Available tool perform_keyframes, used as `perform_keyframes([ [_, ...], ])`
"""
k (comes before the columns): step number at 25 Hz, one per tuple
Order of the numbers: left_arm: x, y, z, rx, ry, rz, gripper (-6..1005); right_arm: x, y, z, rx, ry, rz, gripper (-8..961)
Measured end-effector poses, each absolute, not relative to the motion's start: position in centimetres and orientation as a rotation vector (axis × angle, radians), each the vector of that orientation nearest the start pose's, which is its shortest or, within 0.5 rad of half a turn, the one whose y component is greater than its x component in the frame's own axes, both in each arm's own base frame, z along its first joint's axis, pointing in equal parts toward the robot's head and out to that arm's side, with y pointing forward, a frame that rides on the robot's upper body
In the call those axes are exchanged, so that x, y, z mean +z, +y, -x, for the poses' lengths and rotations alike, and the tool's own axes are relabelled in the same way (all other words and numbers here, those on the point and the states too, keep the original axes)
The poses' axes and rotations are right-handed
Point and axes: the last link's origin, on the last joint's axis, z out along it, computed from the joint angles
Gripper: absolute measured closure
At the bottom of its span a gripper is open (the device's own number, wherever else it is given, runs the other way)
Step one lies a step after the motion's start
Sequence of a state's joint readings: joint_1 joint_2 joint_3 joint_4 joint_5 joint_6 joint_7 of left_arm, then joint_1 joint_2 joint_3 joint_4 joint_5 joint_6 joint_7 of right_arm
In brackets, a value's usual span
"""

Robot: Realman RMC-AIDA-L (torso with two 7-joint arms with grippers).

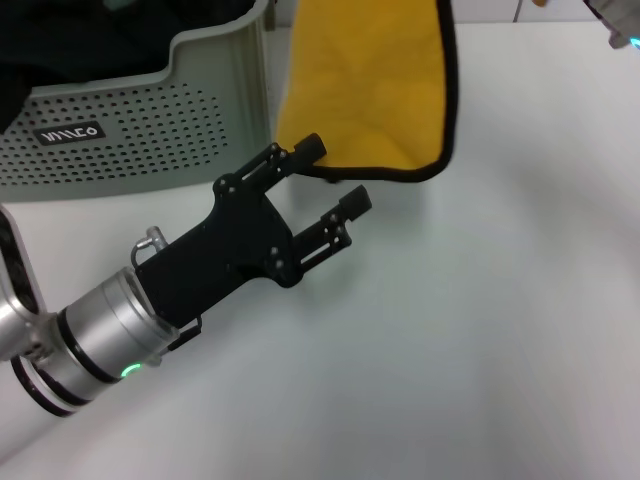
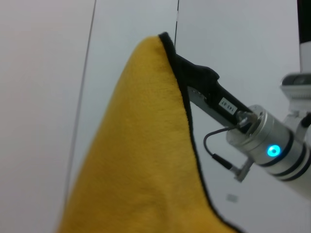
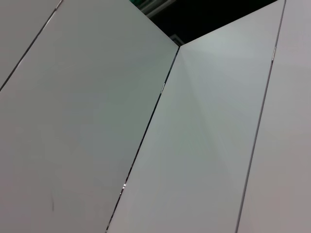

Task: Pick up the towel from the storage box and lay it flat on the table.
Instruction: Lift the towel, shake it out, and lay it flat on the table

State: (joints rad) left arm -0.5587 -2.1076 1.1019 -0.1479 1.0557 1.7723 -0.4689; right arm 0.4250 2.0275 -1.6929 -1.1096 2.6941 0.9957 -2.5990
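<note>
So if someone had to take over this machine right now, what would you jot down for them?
Right tool: shut on the top corner of the towel, as the left wrist view shows.
Left tool: open, holds nothing, well above the table, with its fingertips by the towel's lower edge.
Towel: out of the storage box, hanging beside it, yellow face toward the head camera.
Done: the towel is picked up from the box.
Left: spread it and lay it flat on the table, probably with the left tool taking a lower corner.
</note>
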Motion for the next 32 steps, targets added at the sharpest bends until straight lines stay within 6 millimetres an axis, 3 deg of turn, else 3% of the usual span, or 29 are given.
perform_keyframes([
  [7,-7.1,25.9,23.3,-1.216,-0.123,2.135,299,2.6,37.4,-5.5,1.246,-0.298,1.992,944],
  [19,-8.7,26.0,20.7,-0.981,0.316,1.971,304,1.7,39.7,-1.4,1.209,-0.249,2.017,938],
  [32,-9.0,28.4,18.7,-0.830,0.400,1.842,310,1.1,39.7,0.4,1.210,-0.234,2.051,931],
])
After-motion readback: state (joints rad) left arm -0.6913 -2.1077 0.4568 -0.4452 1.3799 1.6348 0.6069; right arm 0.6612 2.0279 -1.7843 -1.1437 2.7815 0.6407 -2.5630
